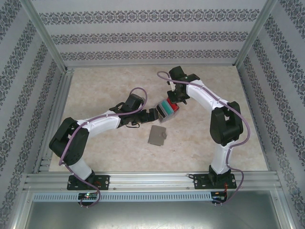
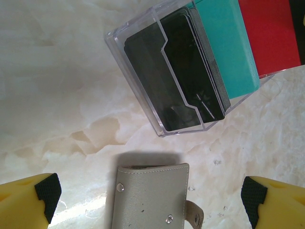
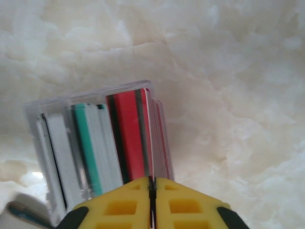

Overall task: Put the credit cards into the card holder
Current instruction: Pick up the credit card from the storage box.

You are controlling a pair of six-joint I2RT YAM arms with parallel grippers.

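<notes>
**Marble-look tabletop: right gripper pinching a red card, left gripper wide over the card holder**

You are looking at a pale, veined table (image 1: 95,86) fenced by an aluminium frame (image 1: 48,38) and patterned walls (image 1: 143,36). From above, you are seeing both arms reaching toward the middle, where a clear box (image 1: 167,109) is sitting with the credit cards (image 2: 224,47) standing on edge inside it. The card holder (image 1: 157,136) is lying flat on the table just on the near side of that box, apart from it.

The overhead camera is showing you this layout, but the jaws are too small there to read. For those you are relying on the wrist cameras.

The left wrist camera is showing you the left gripper (image 2: 150,192) standing wide open, its black pads (image 2: 47,191) sitting at the two lower corners and touching nothing. The card holder is lying below and between them, with two snap studs and a strap tab showing. This view is also giving you the order in the box: black cards behind a stepped clear front wall, then teal, then red.

The right wrist camera is showing you the right gripper (image 3: 152,191) from behind its yellow fingers, which are pressing together. The thin edge of a red card (image 3: 128,138) is running straight into the seam between them, so the gripper is holding that card by its upper edge. The card is sitting in the box with the rest. From this side you are seeing the pack edge-on, in pale, teal and red bands.
</notes>
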